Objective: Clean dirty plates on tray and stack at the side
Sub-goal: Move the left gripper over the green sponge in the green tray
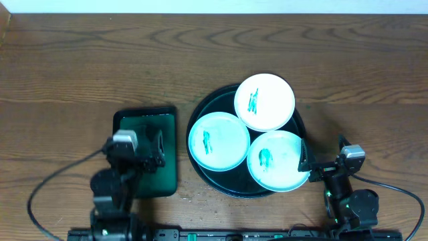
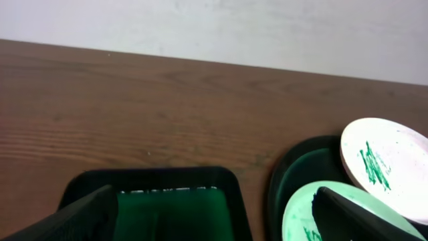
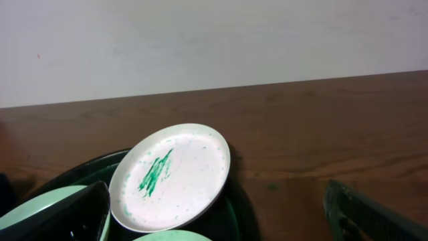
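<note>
Three white plates lie on the round dark tray (image 1: 215,183), each with a teal-green smear: one at the back (image 1: 265,102), one at the left (image 1: 219,140), one at the front right (image 1: 277,161). My left gripper (image 1: 140,137) hangs open over the small rectangular green tray (image 1: 144,175), apart from the plates. My right gripper (image 1: 323,150) stands open at the round tray's right rim, its left finger (image 1: 303,158) over the edge of the front right plate. In the right wrist view the back plate (image 3: 174,174) tilts on the others, ahead of the gripper (image 3: 217,224).
The rectangular green tray (image 2: 174,204) fills the space under my left gripper (image 2: 214,227), with the round tray (image 2: 301,164) and two plates (image 2: 388,167) (image 2: 297,217) to its right. Bare brown table (image 1: 100,60) spreads behind and to both sides.
</note>
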`<state>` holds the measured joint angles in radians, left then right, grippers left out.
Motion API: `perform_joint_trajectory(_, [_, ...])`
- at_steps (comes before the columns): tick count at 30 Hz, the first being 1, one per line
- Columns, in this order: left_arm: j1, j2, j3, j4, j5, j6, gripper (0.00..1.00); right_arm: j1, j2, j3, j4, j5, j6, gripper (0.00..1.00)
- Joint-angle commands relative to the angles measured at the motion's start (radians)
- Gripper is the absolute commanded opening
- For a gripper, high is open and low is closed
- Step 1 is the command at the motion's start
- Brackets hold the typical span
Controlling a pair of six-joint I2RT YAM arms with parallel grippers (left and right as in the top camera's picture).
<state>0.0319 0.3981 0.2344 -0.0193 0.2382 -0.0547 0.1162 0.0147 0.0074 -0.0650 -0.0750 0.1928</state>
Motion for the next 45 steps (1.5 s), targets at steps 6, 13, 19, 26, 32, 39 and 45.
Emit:
perform_joint_trajectory(6, [0.003, 0.482, 0.415, -0.212, 0.013, 0.025, 0.93, -0.01, -0.007, -0.002, -0.003, -0.008, -0.014, 0.99])
perform_joint_trajectory(13, [0.003, 0.822, 0.771, -0.608, -0.002, 0.025, 0.93, -0.01, -0.007, -0.002, -0.003, -0.008, -0.014, 0.99])
perform_joint_trajectory(19, [0.003, 0.999, 0.914, -0.86, -0.067, 0.025, 0.93, -0.01, -0.007, -0.002, -0.003, -0.008, -0.014, 0.99])
perform_joint_trajectory(26, [0.003, 1.059, 0.915, -0.919, -0.066, 0.025, 0.93, -0.01, -0.007, -0.002, -0.002, -0.006, -0.015, 0.99])
perform_joint_trajectory(32, [0.003, 1.056, 0.915, -0.918, -0.064, 0.024, 0.93, -0.01, -0.007, -0.002, -0.006, 0.044, -0.014, 0.99])
perform_joint_trajectory(39, [0.003, 1.056, 0.915, -0.918, -0.063, -0.053, 0.93, -0.01, -0.007, -0.002, 0.043, -0.112, 0.063, 0.99])
perform_joint_trajectory(45, [0.003, 1.056, 0.915, -0.918, -0.063, -0.146, 0.93, -0.01, -0.005, 0.021, 0.175, -0.459, 0.131, 0.99])
